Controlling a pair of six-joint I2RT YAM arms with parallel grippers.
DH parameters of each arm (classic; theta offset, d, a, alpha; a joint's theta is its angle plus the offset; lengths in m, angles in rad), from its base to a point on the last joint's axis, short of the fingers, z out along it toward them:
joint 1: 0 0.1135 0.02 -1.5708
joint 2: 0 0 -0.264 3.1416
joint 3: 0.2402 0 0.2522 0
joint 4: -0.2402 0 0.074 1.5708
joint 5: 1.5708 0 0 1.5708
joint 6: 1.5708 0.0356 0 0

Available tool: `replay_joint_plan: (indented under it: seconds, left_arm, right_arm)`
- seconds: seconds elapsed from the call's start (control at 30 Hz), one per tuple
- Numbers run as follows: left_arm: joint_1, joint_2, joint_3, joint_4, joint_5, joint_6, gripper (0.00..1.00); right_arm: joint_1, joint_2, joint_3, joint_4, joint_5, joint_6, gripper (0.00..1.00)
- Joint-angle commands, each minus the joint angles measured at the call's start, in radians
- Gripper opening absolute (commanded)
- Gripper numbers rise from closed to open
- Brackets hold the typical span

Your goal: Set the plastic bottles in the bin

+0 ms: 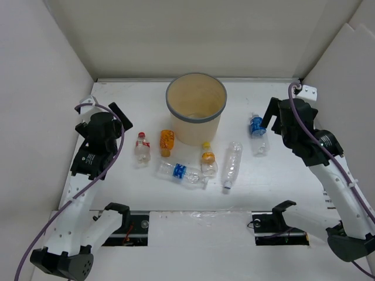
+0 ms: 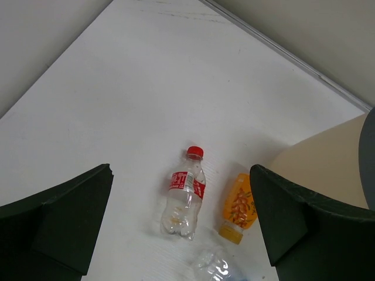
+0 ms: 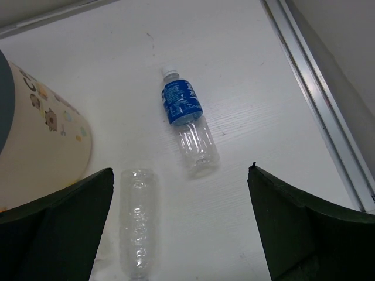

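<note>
The tan bin (image 1: pixel 197 132) with a grey rim stands at the middle back. Six plastic bottles lie around its front: a red-capped one (image 1: pixel 142 147), a short orange one (image 1: pixel 167 142), a blue-labelled one (image 1: pixel 179 172), an orange-capped one (image 1: pixel 208 163), a long clear one (image 1: pixel 232 165) and a second blue-labelled one (image 1: pixel 257 133). My left gripper (image 1: pixel 117 120) is open and empty, raised above the red-capped bottle (image 2: pixel 184 199) and the orange bottle (image 2: pixel 239 206). My right gripper (image 1: pixel 274 114) is open and empty, above the blue-labelled bottle (image 3: pixel 188 129) and the clear bottle (image 3: pixel 138 219).
White walls enclose the table on the left, back and right. A metal rail (image 3: pixel 319 105) runs along the right wall. The bin's side shows in the left wrist view (image 2: pixel 328 161) and the right wrist view (image 3: pixel 41 146).
</note>
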Motion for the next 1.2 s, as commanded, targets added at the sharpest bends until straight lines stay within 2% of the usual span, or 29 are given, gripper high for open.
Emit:
replay_joint_plan:
  seconds: [0.0, 0.17, 0.23, 0.43, 0.63, 0.8, 0.97, 1.17]
  left_arm:
    - [0.004, -0.005, 0.029, 0.024, 0.011, 0.010, 1.00]
    - [0.004, -0.005, 0.063, 0.015, 0.020, 0.010, 1.00]
    - [0.004, -0.005, 0.072, 0.005, 0.029, 0.010, 1.00]
    - [0.004, -0.005, 0.072, 0.015, 0.077, 0.010, 1.00]
    - [0.004, -0.026, 0.050, 0.036, 0.126, 0.030, 1.00]
    - [-0.019, -0.035, 0.040, 0.036, 0.111, 0.030, 1.00]
    - [-0.038, -0.054, 0.031, 0.036, 0.103, 0.039, 1.00]
    - [-0.038, -0.054, 0.022, 0.045, 0.123, 0.039, 1.00]
  right_arm:
    - [0.029, -0.006, 0.021, 0.003, 0.075, -0.001, 1.00]
    - [0.042, 0.033, -0.031, 0.023, 0.167, 0.033, 1.00]
    - [-0.001, 0.057, -0.040, 0.049, 0.146, 0.033, 1.00]
    - [-0.225, 0.131, -0.072, 0.171, -0.254, -0.106, 1.00]
    - [-0.282, 0.402, -0.020, 0.220, -0.386, -0.164, 1.00]
    - [-0.319, 0.652, 0.092, 0.210, -0.448, -0.173, 1.00]
    - [-0.395, 0.818, 0.167, 0.211, -0.532, -0.182, 1.00]
    - [-0.396, 0.974, 0.256, 0.185, -0.555, -0.202, 1.00]
